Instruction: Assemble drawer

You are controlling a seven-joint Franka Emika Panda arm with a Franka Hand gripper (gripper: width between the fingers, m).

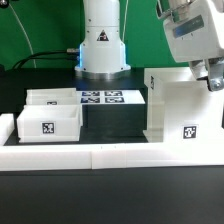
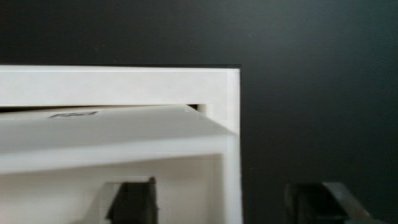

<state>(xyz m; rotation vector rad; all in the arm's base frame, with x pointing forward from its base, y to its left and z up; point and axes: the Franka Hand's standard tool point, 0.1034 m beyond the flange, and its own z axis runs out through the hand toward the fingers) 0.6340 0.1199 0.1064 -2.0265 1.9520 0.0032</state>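
Observation:
The tall white box housing (image 1: 175, 105) stands on the exterior view's right, with a tag on its front. Two small white trays sit on the left: one (image 1: 45, 122) in front with a tag, the other (image 1: 50, 98) behind it. My gripper (image 1: 210, 80) hangs over the housing's top right edge. In the wrist view the gripper (image 2: 231, 203) is open, with its dark fingers (image 2: 134, 200) on either side of the housing's side wall (image 2: 217, 120). One finger is over the inside and the other over the black table. It holds nothing.
The marker board (image 1: 100, 97) lies flat between the trays and the housing. A long low white rail (image 1: 110, 155) runs along the front of the table. The robot base (image 1: 102, 45) stands at the back, in front of a green backdrop.

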